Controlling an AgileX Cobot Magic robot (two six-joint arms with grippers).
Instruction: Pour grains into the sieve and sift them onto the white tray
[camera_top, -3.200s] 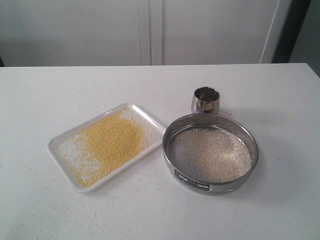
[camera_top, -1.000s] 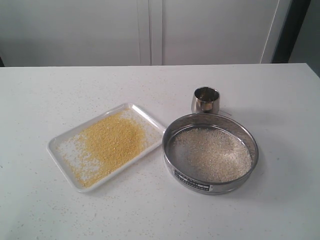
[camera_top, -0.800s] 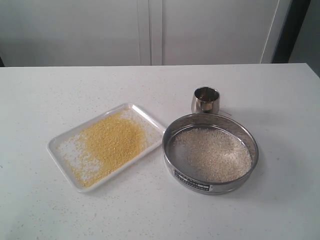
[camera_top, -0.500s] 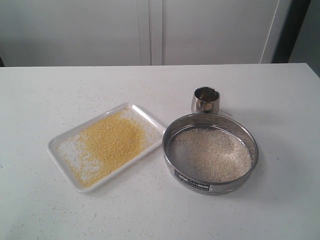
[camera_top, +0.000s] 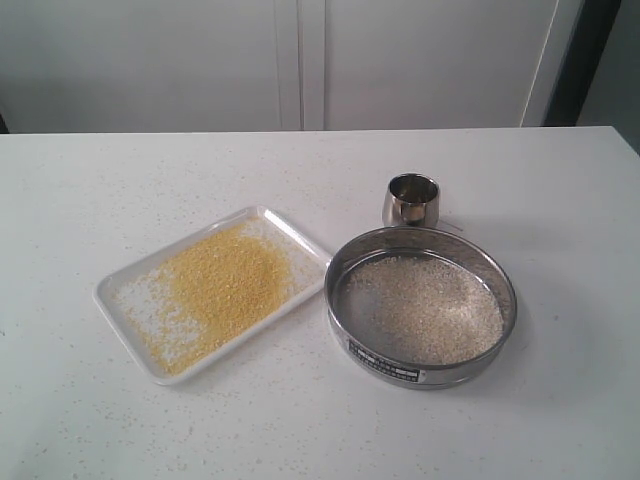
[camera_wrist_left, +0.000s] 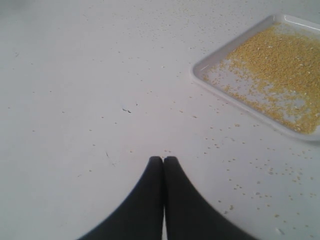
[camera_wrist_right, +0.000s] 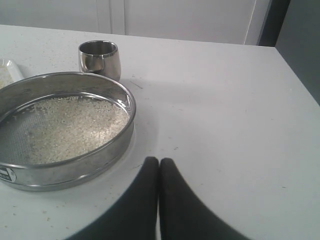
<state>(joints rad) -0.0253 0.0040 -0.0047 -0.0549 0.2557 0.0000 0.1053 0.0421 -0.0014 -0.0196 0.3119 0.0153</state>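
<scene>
White desk (camera_top: 100, 180), pale cabinet doors behind its far edge.

Left gripper (camera_wrist_left: 163, 159): jaws pressed together, holding nothing, low over bare desk near the white tray (camera_top: 120, 295). It does not show in the exterior view.

White tray: left of the desk's middle, set at a slant. Fine yellow grains (camera_top: 220, 285) are spread across it, thin toward its near-left end.

Sieve (camera_top: 455, 375): flat on the desk right of the middle, its rim touching or just beside the tray's right corner. It holds only the coarser off-white grains (camera_top: 425, 305).

Steel cup (camera_top: 411, 200): upright, just behind the sieve.

Right gripper (camera_wrist_right: 159, 160): jaws together, empty, near the sieve's wall, apart from it.

Judgement: pouring and sifting look done, with both arms clear. The next move calls for little, unless another shake is wanted, which means opening the jaws onto the sieve's rim.

Unclear:
- The cup's inside is too dark to tell whether it is empty.
- The label text is unreadable.
- The left wrist view cuts off the tray's far end and shows stray grains on the desk.
</scene>
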